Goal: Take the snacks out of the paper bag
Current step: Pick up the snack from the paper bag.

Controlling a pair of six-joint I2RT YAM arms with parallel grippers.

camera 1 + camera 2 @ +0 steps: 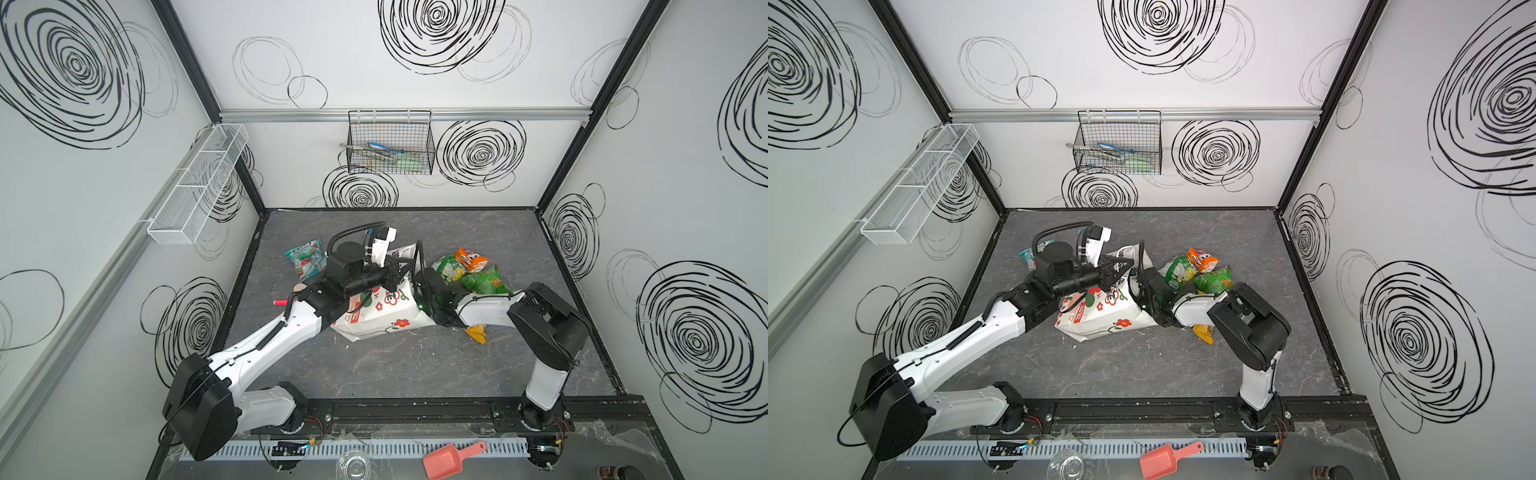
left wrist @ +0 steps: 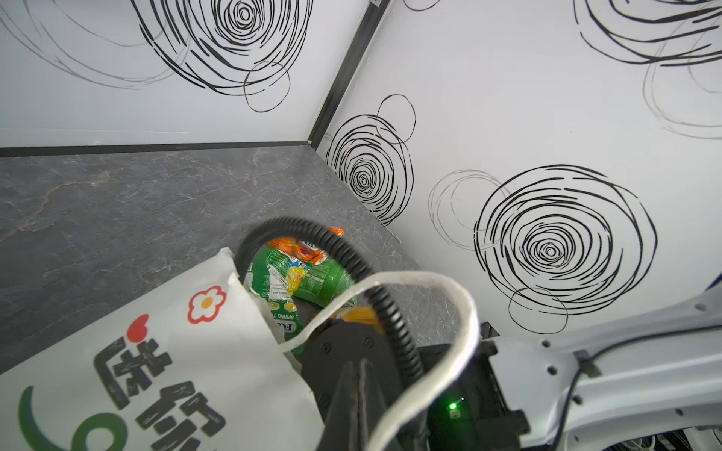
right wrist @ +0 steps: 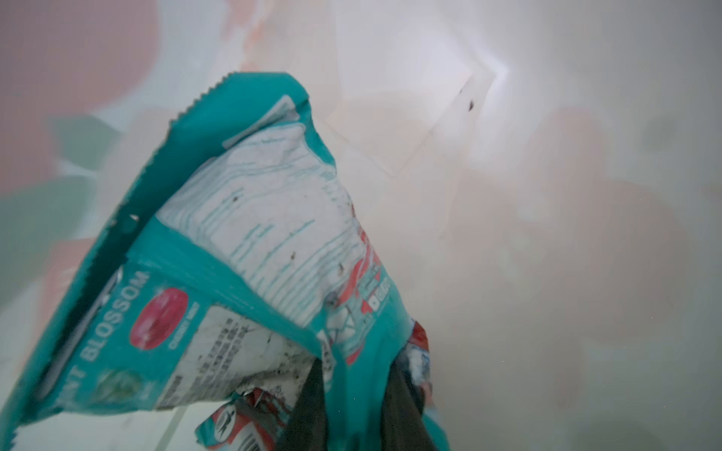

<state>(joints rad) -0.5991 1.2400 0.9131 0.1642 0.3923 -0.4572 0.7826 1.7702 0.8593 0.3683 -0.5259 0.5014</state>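
The right hand [image 3: 353, 377] is buried inside the paper bag [image 1: 384, 311], so both top views show only its black wrist at the bag's mouth. In its own wrist view the two dark fingers [image 3: 308, 406] are clamped on the lower edge of a crumpled teal-white packet [image 3: 254, 242], which stretches away ahead of the hand against the bag's pale inner wall. That packet is inside the bag. The left hand [image 1: 400, 274] sits just beside the right hand, at the upper lip of the bag's mouth, its fingers pressed together with no gap. The bag's white cord handle [image 2: 461, 312] loops up over this hand and runs down along its fingers; whether the cord is pinched between them I cannot tell. The bag lies on its side on the grey marbled surface [image 1: 374, 374], under and between the two hands, flower prints up. Out of the bag, just to the right of the right hand, the nearer green packet [image 1: 449, 268] touches the farther green packet [image 1: 484, 280], and an orange packet [image 1: 469, 258] overlaps both. A yellow packet [image 1: 477, 332] lies on the surface behind the right hand, partly under that arm's forearm. A second teal-white packet [image 1: 305, 259] lies flat on the surface to the left of the left hand, beside its wrist and apart from the bag. A pink scoop [image 1: 446, 459] lies well behind both hands, on the front ledge by the arm bases.
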